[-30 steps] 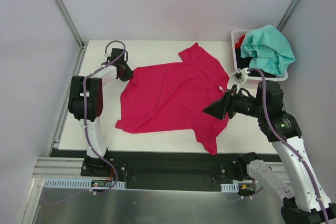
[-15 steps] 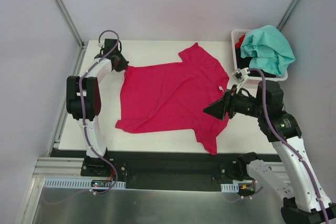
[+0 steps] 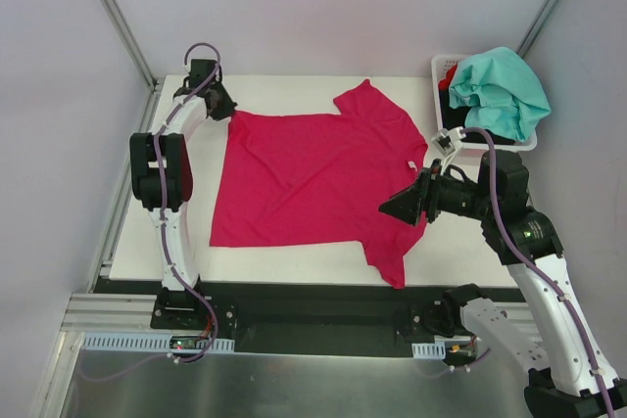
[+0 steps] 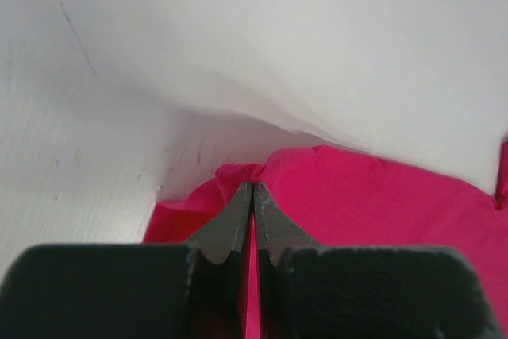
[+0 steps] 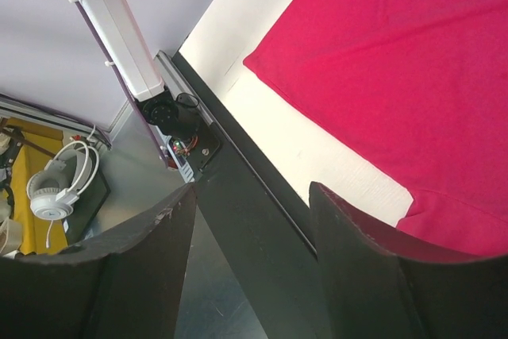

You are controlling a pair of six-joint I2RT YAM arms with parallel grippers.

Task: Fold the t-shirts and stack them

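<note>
- Plainly, the change is on the left. The left gripper [image 3: 221,108] has drawn one corner of the magenta-pink t-shirt [image 3: 313,178] out toward the far-left corner of the table [image 3: 284,87]. A second ago that side lay bunched and slanted; its left edge now runs nearly straight from far to near.
- Finding: the shirt lies flat and roughly square across the middle of the table. One sleeve points to the far edge and the other to the near edge, with the white label [image 3: 412,164] on the right-hand side. In my judgement the spreading step is close to done, and a first fold can be set up once that corner is released.
- Left jaws: closed tight, tips together. A pinch of pink cloth is caught between them, as the left wrist view shows clearly.
- Status of the right gripper [image 3: 394,209]: unmoved over the last second, hanging above the shirt's right side near the label. Its jaws stand well apart with nothing between them. Only the table's near edge and the shirt's hem show through the gap, so it holds nothing.
- Remaining stock: the teal-mint t-shirt [image 3: 500,85] is draped over the white basket [image 3: 438,68] at the far-right corner. Black cloth [image 3: 462,107] and red cloth [image 3: 449,76] lie beneath it — none folded, no stack begun.
</note>
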